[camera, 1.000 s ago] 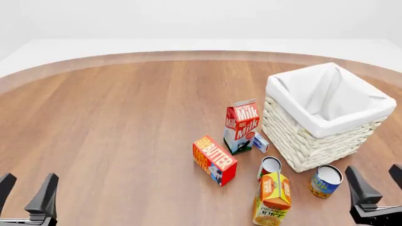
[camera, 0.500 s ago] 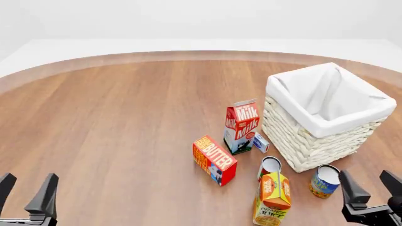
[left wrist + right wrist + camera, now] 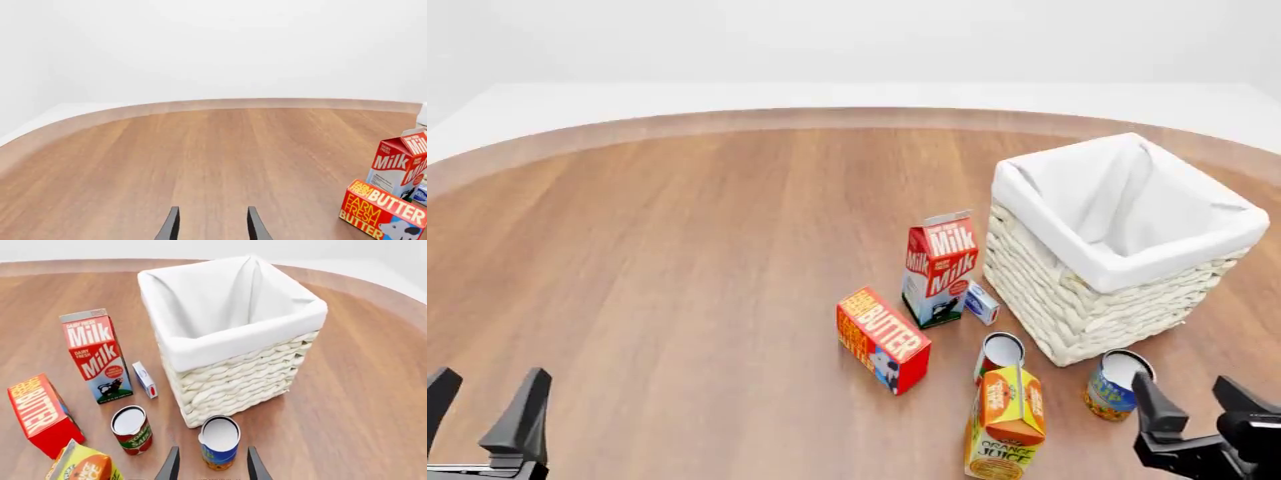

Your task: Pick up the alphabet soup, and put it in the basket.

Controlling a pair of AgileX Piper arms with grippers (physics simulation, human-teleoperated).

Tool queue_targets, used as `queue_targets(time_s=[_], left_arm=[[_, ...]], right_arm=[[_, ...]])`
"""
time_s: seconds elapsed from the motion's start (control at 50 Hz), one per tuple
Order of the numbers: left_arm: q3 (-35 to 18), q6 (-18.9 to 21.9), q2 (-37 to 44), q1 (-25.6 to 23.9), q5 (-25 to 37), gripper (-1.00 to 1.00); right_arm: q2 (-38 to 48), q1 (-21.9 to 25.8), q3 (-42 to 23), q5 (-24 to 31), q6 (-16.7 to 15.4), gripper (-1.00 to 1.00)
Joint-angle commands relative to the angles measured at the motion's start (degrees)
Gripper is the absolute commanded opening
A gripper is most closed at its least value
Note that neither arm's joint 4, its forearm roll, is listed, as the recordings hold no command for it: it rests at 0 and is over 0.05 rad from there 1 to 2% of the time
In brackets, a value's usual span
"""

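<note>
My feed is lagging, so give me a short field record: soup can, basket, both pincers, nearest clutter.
target: alphabet soup, upright on the table, not held
basket: basket just beyond the can, nothing seen inside
right pincer: right pincer open, lined up on the can, not touching it
left pincer: left pincer open, idle, far from the items
clutter: red can and orange juice carton beside the soup

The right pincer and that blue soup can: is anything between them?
Nothing: the right wrist view shows only bare wood between the open right pincer and the alphabet soup.
</note>
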Motion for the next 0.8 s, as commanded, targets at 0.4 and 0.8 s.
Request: queue_targets(time_s=[0.4,0.8], left_arm=[[0.00,0.00,0.00,0.00,0.00,1.00],[0.00,0.00,0.00,0.00,0.00,1.00]], right_arm=[[18.87,-2.24,1.90,-16.89,0.49,1.00],[32.78,-1.88,1.92,-29.40,1.28,1.00]])
